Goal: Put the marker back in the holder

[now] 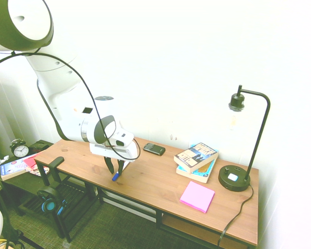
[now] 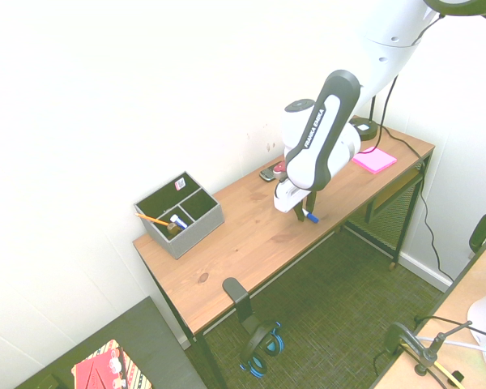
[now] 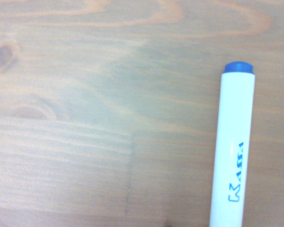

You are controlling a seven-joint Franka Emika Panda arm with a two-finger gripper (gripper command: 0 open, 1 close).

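Reaching down to the brown wooden desk (image 2: pixel 235 229) with the two-finger gripper (image 1: pixel 115 171), dark-tipped and parted around the slim white-barrelled marker with a dark blue cap (image 1: pixel 115 177). Cannot confirm contact or a firm hold. Straddling the barrel, probably to pinch across its narrow width and leave both ends free for slotting. Pointing the cap towards the desk's front edge.

Next, likely: close, lift, carry to the small grey rectangular organiser with slanted top edge and dividers (image 2: pixel 198 235), set at the desk's far end from the pink square notepad (image 1: pixel 197 196). Already holding upright storage there: an orange pencil (image 2: pixel 150 218) leaning over the rim, beside a white-and-blue pen (image 2: pixel 178 220).

Noted: smooth, glossy barrel with blue lettering, liable to roll if nudged; grained, knotted wood beneath; fabric-like, matte walls on the organiser.
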